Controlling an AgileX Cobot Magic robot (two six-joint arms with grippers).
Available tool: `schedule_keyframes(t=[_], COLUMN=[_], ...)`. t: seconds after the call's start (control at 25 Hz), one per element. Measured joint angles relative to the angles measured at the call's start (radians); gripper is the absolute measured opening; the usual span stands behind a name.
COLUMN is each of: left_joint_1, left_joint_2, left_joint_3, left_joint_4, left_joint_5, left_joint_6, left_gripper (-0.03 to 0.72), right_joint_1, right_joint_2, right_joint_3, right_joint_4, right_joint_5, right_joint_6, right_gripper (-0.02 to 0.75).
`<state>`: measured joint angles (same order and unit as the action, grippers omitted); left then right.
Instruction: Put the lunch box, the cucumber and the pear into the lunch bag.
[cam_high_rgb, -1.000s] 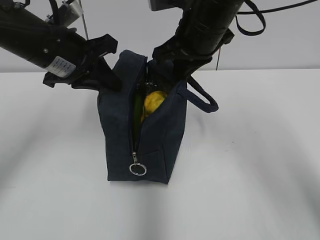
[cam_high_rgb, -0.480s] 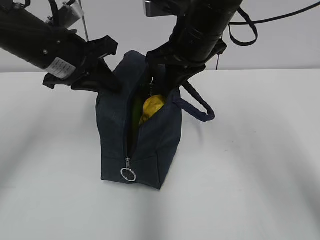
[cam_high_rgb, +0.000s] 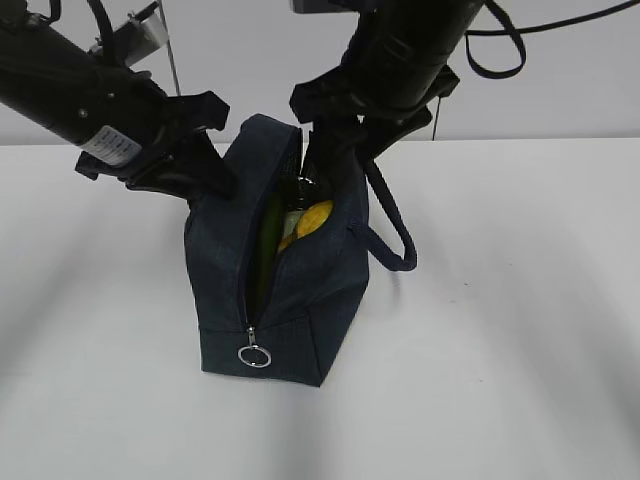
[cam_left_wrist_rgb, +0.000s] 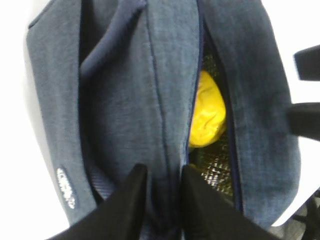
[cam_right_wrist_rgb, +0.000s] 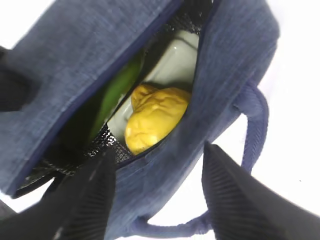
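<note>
The pear (cam_right_wrist_rgb: 152, 117), cucumber (cam_right_wrist_rgb: 114, 89) and lunch box (cam_right_wrist_rgb: 172, 62) sit inside the lunch bag (cam_high_rgb: 300, 290) on the bench (cam_high_rgb: 520, 330), left pincer (cam_left_wrist_rgb: 159, 200) opening at its rim, right pincer (cam_right_wrist_rgb: 157, 192) spread astride the other wall; a careless withdrawal could topple it.

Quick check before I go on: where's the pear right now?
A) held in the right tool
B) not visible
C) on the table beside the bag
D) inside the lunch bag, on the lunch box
D: the pear lies inside the lunch bag, resting on the lunch box beside the cucumber.
</note>
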<state>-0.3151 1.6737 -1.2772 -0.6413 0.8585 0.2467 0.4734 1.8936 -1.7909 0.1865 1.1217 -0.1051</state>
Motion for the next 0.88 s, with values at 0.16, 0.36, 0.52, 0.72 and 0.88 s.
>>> schedule_keyframes(t=[0.16, 0.36, 0.52, 0.72, 0.88], left_joint_1=[0.0, 0.0, 0.0, 0.0, 0.0], left_joint_2=[0.0, 0.0, 0.0, -0.012, -0.072], left_joint_3=[0.0, 0.0, 0.0, 0.0, 0.0], left_joint_4=[0.011, 0.015, 0.034, 0.07, 0.08], left_joint_5=[0.007, 0.027, 0.083, 0.123, 0.133], left_joint_6=[0.0, 0.036, 0.067, 0.097, 0.117], left_gripper=[0.303, 0.366, 0.372, 0.372, 0.372], right_joint_1=[0.0, 0.0, 0.0, 0.023, 0.033], right_joint_2=[-0.054, -0.12, -0.162, -0.211, -0.266], right_joint_3=[0.0, 0.0, 0.0, 0.039, 0.137], right_joint_4=[0.0, -0.004, -0.005, -0.01, -0.01], right_joint_5=[0.017, 0.068, 0.112, 0.121, 0.121], right_joint_6=[0.0, 0.0, 0.0, 0.0, 0.0], right_gripper=[0.435, 0.435, 0.435, 0.435, 0.435])
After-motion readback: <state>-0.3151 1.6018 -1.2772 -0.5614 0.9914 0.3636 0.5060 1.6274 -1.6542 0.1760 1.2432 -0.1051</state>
